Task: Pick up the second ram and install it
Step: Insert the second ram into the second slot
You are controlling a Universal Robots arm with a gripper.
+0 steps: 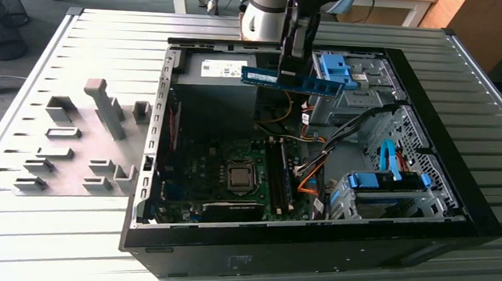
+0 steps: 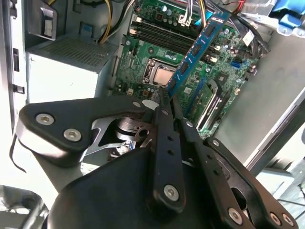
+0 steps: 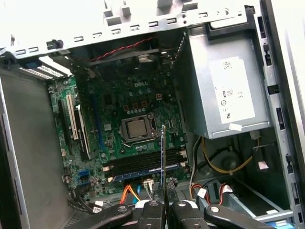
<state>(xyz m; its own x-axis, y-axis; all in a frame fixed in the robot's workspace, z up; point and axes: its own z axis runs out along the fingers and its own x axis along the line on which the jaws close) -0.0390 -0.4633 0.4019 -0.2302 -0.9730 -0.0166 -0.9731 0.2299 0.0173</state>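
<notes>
Holds the second ram (image 1: 323, 86) mid-length above the open computer case (image 1: 461, 158), jaws of the gripper (image 1: 294, 72) closed on its flat faces. Probably light, stiff and thin, but fragile at the contacts.

A workshop-like lab: a ribbed grey metal bench (image 1: 110, 36) carries an opened black computer tower case (image 1: 313, 263) beside grey block-shaped part holders (image 1: 106, 110), with a black wire wastebasket (image 1: 4, 24) standing behind.
</notes>
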